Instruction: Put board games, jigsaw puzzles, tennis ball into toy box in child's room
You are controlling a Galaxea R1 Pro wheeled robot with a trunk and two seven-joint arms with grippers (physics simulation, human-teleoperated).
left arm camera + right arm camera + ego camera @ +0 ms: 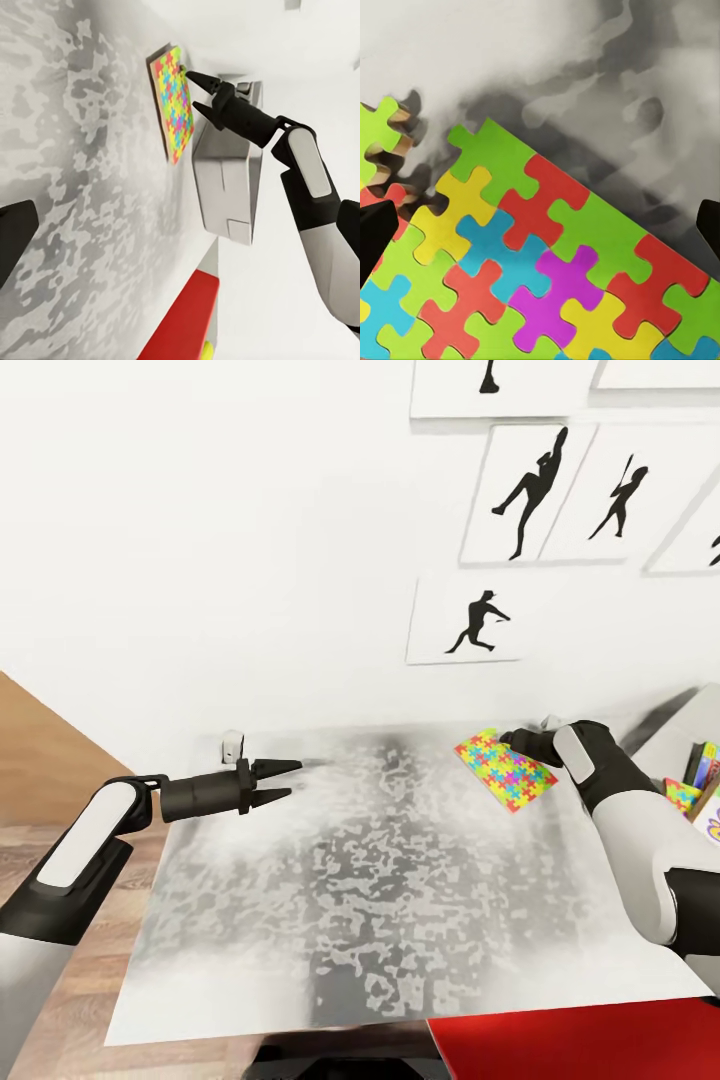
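Right gripper: the right gripper (196,88) was seen poised over the far edge of the jigsaw puzzle (505,769), its fingers spread apart, with nothing held between them.
Left gripper: the left gripper (283,780) was held above the left part of the table (300,920), well apart from the puzzle; its two fingers were parted and empty.
Puzzle position: the puzzle lay flat on the table near the far right corner, just beside the toy box (225,180).
Puzzle surface: in the right wrist view the coloured pieces (540,255) were seen interlocked, with some pieces missing at one corner (the tabletop showed there).
Handling, as judged: the puzzle was taken to be a thin, stiff and light board, probably smooth on top. Because it lay flat, a grip from above was judged difficult; an edge should be pinched, best the one nearest the right gripper, or the board slid to the table rim first.
Risk, as judged: a thin edge could slip out of the fingers.
Table: a mottled grey and white top was seen, bare around the puzzle.
Room: a white wall carried framed black silhouettes of ball players (480,622), and a wooden floor (40,760) was visible at the left.
Red object: a red flat thing (580,1045) was seen at the near edge; what it was could not be told.
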